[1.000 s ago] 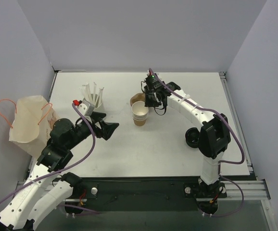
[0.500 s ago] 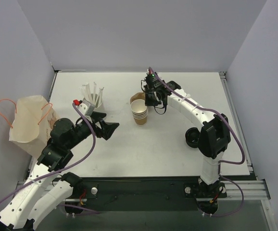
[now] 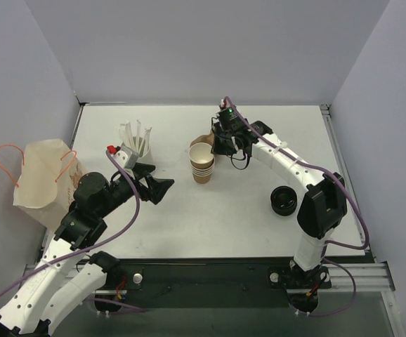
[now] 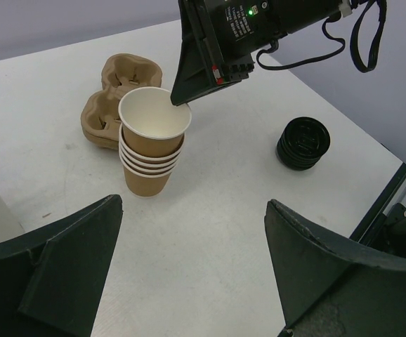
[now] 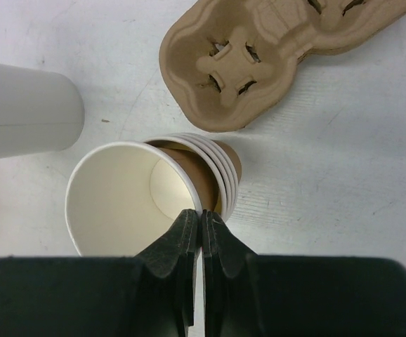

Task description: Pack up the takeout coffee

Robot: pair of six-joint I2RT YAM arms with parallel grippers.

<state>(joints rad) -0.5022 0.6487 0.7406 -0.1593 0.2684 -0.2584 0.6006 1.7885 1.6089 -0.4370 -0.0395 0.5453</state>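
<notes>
Right arm has shifted since the earlier frame: forearm swung outward, so the stack of black lids [image 3: 283, 201] is now uncovered, and the top cup [image 3: 201, 153] sits a little higher over the stack than before.

Right tool [image 5: 201, 215]: clenched on the near rim of the top cup [image 5: 122, 198], one finger inside the white wall, one outside. Fingers nearly meet; only the paper rim is between them.

Top cup position: mouth up, tipped slightly, rim raised and offset from the rims beneath. Base is inside the nested stack of tan cups [image 4: 149, 173]. The stack stands upright on the tabletop [image 3: 210, 217], roughly mid-field.

Left tool [image 4: 192, 203]: released, fingers spread wide, holding nothing. It hangs above the tabletop to the left of the stack, pointed at it.

Other items:
- Moulded pulp cup carrier [image 5: 273, 53] lies flat just behind the stack. Cannot tell whether they touch.
- White container [image 3: 137, 142] holding white sticks, far left of the tabletop.
- Paper bag [image 3: 43, 181] with orange handles at the left edge, beside the left arm.
- Lid stack sits near the right arm, well apart from the cups.
</notes>
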